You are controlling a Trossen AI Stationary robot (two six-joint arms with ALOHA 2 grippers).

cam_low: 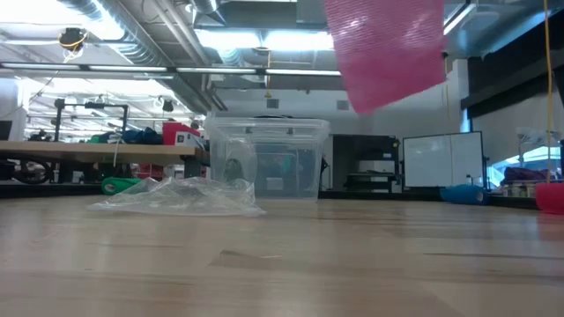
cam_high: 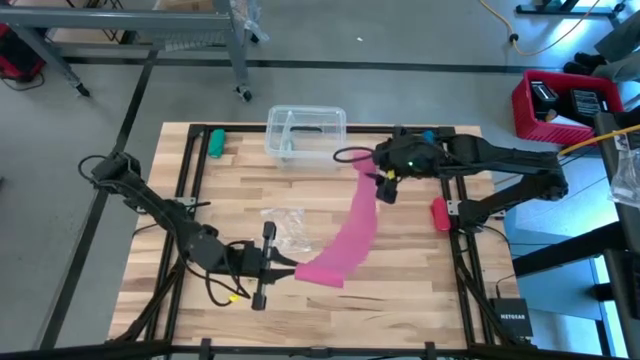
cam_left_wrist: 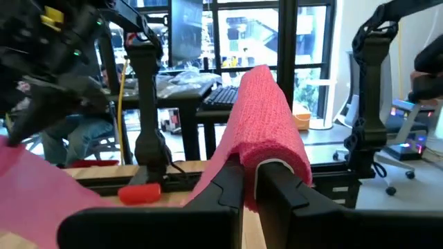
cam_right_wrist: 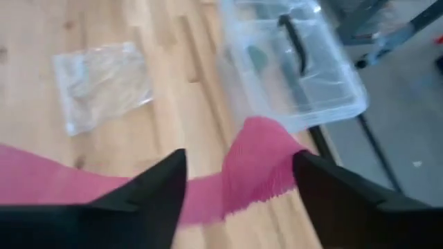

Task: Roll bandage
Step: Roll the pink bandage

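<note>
The bandage (cam_high: 352, 232) hangs as a pink band over the middle of the wooden tabletop (cam_high: 420, 270), sloping between the two arms. The left pincer (cam_left_wrist: 250, 181), near the front edge, is clamped on its lower, rolled-over end. The right pincer (cam_right_wrist: 239, 183) sits near the clear plastic box (cam_high: 306, 132) with its fingers (cam_right_wrist: 149, 190) spread apart (the bandage's upper end lies loose between them). A crumpled clear wrapper (cam_high: 290, 232) lies on the boards beside the bandage.
</note>
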